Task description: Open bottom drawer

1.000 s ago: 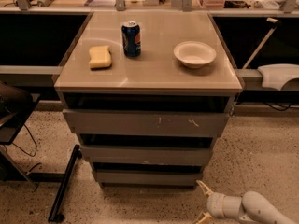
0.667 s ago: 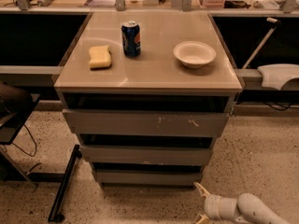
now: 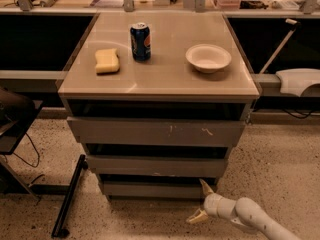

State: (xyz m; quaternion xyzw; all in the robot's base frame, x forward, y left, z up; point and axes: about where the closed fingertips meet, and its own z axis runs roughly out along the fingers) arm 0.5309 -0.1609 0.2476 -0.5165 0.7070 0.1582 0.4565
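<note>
Since a second ago, my white two-finger gripper (image 3: 200,202) has crept left and down to the right end of the plain grey-brown bottom drawer (image 3: 150,189), lowest in the stack, near the floor. Its fingers are spread wide, and the upper tip sits just at the drawer's corner. I'd judge the upper finger should hook into the dark gap above the panel before I pull straight out, slowly. I count three drawers, one blue soda can (image 3: 140,42), one yellow sponge (image 3: 107,61) and one white bowl (image 3: 208,58).
</note>
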